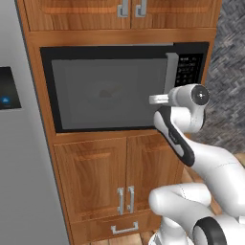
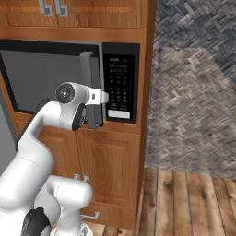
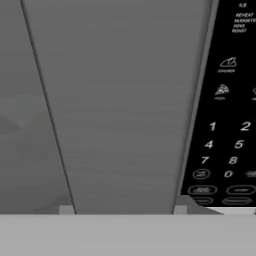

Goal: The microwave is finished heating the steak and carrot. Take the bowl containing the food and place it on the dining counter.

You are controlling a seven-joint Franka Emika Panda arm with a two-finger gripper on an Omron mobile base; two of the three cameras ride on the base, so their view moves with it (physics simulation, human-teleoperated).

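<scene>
The microwave [image 1: 110, 91] door is slightly ajar, and the bowl [image 1: 106, 94] shows as a faint pale shape behind the grey glass, with a dark lump in it that may be the steak. So the food sits inside, behind the door, and the door has to swing open wider first.

What matters now is the handle [image 2: 86, 78]. It is a tall grey bar that runs up and down along the right edge of the door, just beside the black keypad [image 2: 119, 85]. The gripper [image 2: 94, 117] is right at the lower part of this bar. In the hand view the handle [image 3: 125, 105] is very close and straight ahead, leaning a little (the camera is tilted, not the bar). The jaws look set on either side of the bar, one on each long edge, but the pictures do not show if they are squeezing it or have a gap left, so that cannot be told.

The next move looks like a pull toward the robot, swinging the door out to the left, since it seems to hinge on that side. The grey fridge [image 1: 19, 143] stands on that side, near the door's swing. The cupboard doors [image 1: 119, 177] below are shut and out of the way.
</scene>
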